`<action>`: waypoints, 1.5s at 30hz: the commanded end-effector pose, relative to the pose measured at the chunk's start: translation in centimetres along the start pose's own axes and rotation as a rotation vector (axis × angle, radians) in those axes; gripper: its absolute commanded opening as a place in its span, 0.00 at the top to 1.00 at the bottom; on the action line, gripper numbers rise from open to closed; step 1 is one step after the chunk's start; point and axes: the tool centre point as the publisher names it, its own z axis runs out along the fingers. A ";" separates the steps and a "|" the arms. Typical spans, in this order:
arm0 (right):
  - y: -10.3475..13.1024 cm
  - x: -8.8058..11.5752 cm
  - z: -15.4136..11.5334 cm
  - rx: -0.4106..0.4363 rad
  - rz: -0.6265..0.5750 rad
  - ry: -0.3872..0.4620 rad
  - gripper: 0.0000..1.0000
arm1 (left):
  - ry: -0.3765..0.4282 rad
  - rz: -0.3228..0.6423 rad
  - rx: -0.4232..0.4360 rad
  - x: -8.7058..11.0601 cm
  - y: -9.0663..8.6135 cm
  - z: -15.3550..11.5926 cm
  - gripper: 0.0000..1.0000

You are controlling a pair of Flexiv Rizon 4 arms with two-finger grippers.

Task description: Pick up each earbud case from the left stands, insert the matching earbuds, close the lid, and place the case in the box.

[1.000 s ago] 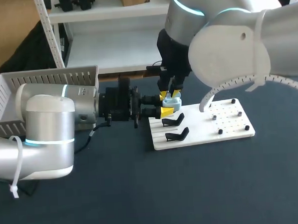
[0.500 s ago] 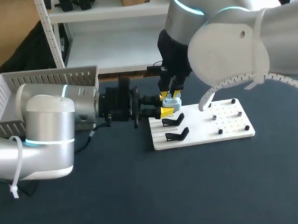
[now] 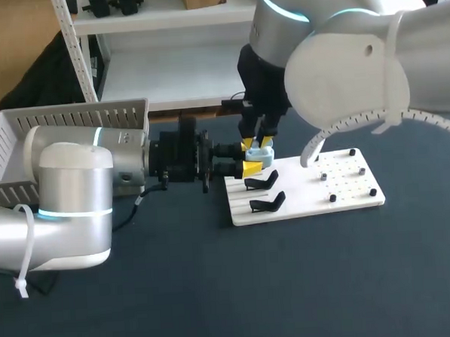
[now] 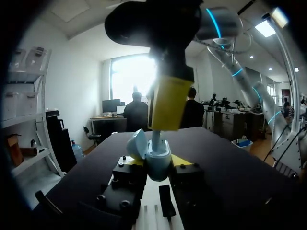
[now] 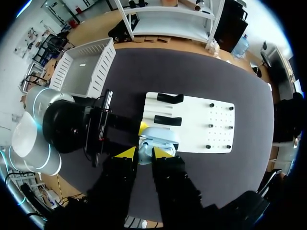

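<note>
A light-blue earbud case [image 3: 260, 158] with its lid [image 4: 138, 143] swung open hangs over the left end of the white board [image 3: 347, 196]. My left gripper [image 3: 249, 167] comes in level from the left and is shut on the case [image 4: 158, 157], one yellow tip on each side. Straight above it, my right gripper [image 3: 256, 143] points down with its fingertips [image 4: 170, 103] pinching a small pale earbud [image 4: 156, 137] whose lower end sits in the case's mouth. From the right wrist, the case [image 5: 159, 136] shows just ahead of that gripper [image 5: 144, 152].
Two empty black stands [image 3: 262, 182] [image 3: 267, 203] lie on the board's left half. Small dark pegs [image 3: 332, 198] dot its right half. A white slatted box [image 3: 71, 120] stands at the table's back left, behind my left arm.
</note>
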 end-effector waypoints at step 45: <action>-2.0 -2.4 -2.7 -0.009 0.098 -0.062 0.00 | -0.002 0.002 -0.005 0.1 -0.1 0.0 1.00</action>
